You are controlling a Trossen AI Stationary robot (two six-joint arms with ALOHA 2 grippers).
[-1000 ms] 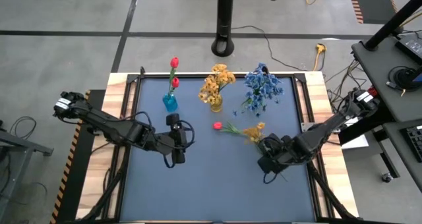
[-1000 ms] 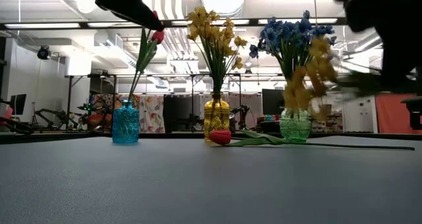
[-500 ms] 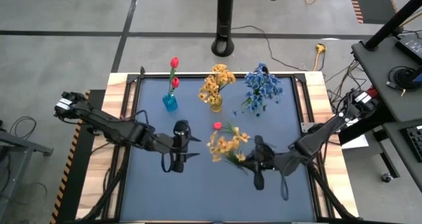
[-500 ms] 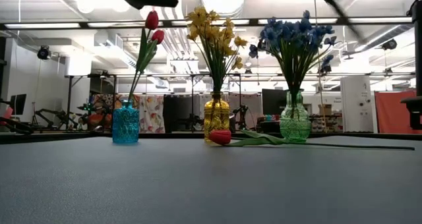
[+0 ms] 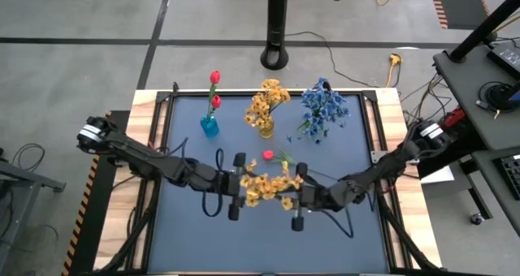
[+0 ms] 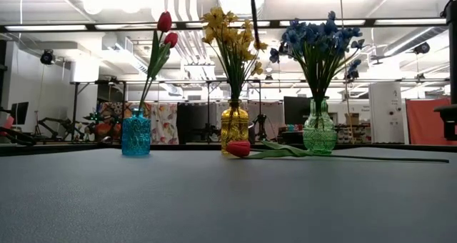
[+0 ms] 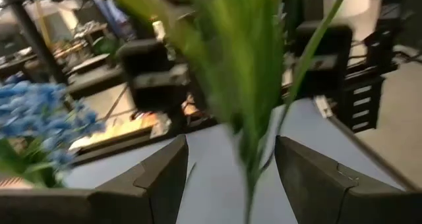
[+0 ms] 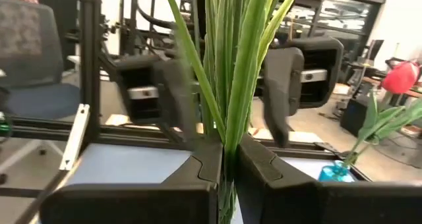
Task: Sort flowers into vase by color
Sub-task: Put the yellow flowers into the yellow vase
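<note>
Midway above the desk [image 5: 187, 227], the right gripper [image 8: 224, 159] pinches the yellow sprig [image 5: 266, 185] by its stem while the left gripper [image 7: 231, 165] gapes around it, so closing off-centre risks bending the stem or dropping it.
</note>
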